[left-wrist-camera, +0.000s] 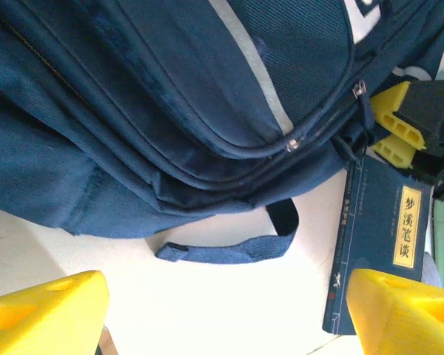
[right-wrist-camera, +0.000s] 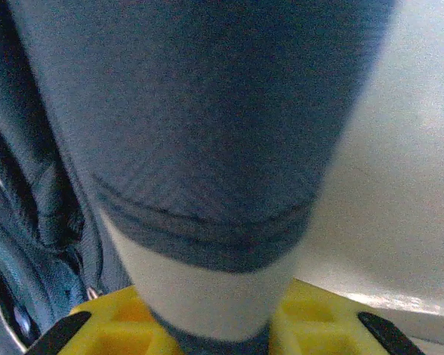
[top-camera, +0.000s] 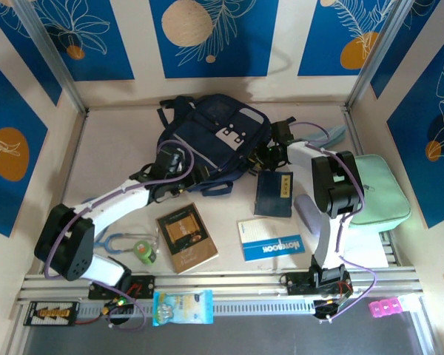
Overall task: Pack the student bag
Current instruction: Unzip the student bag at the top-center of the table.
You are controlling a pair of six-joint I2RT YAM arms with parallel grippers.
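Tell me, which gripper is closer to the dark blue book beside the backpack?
The right. The right gripper sits just beyond the dark blue book, at its far edge, gripping the student bag. The left gripper, open, is farther off to the book's left, at the bag's near edge.

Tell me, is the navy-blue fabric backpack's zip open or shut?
Shut where visible: the navy-blue fabric backpack shows closed zip seams with no gap in the left wrist view. Elsewhere, cannot tell.
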